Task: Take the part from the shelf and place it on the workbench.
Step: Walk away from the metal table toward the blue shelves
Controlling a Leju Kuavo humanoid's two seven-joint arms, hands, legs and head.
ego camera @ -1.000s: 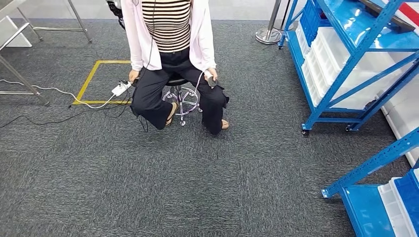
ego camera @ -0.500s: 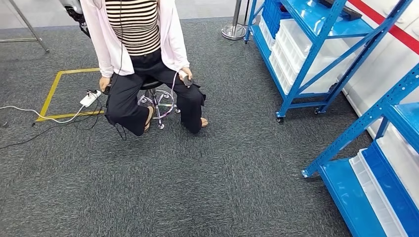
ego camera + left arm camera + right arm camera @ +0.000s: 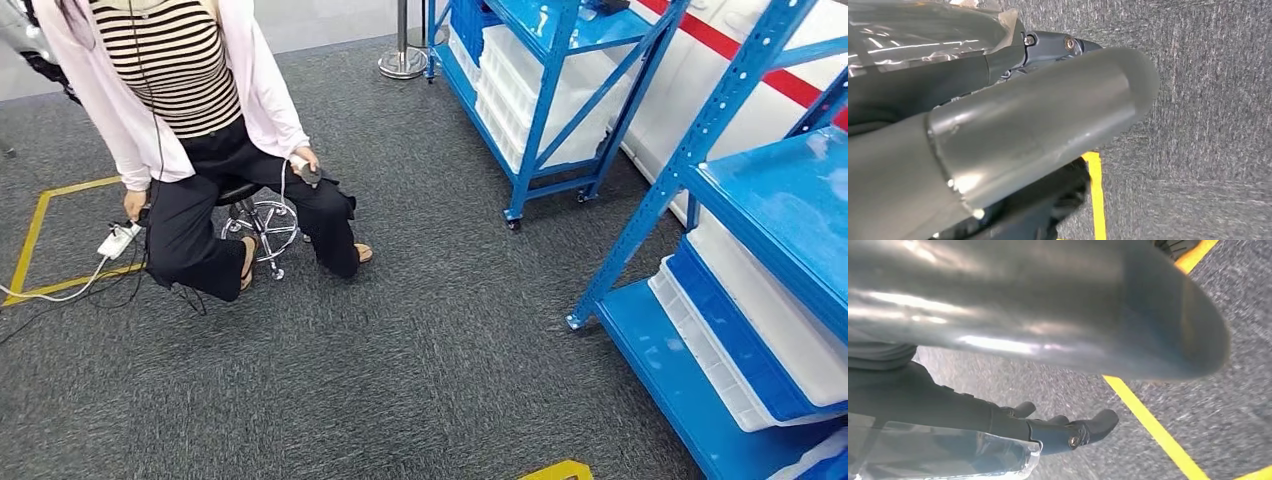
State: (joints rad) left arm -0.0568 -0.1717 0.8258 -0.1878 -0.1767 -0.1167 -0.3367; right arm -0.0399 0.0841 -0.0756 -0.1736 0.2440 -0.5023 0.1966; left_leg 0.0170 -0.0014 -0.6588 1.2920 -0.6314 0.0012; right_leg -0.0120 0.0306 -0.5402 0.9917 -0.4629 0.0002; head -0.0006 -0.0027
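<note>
Blue shelf (image 3: 770,200) racks with white bins (image 3: 520,95) sit at two o'clock, the part itself not discernible, while the left hand (image 3: 998,125) and right hand (image 3: 1058,432) hang apparently empty, fingers seemingly loose, for walking.

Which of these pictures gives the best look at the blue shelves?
The head view. It shows the near blue shelf on the right with white and blue bins low in it, and a second shelf farther back. Both wrist views look down at grey carpet and yellow floor tape behind the robot's own hands, with no shelving.
</note>
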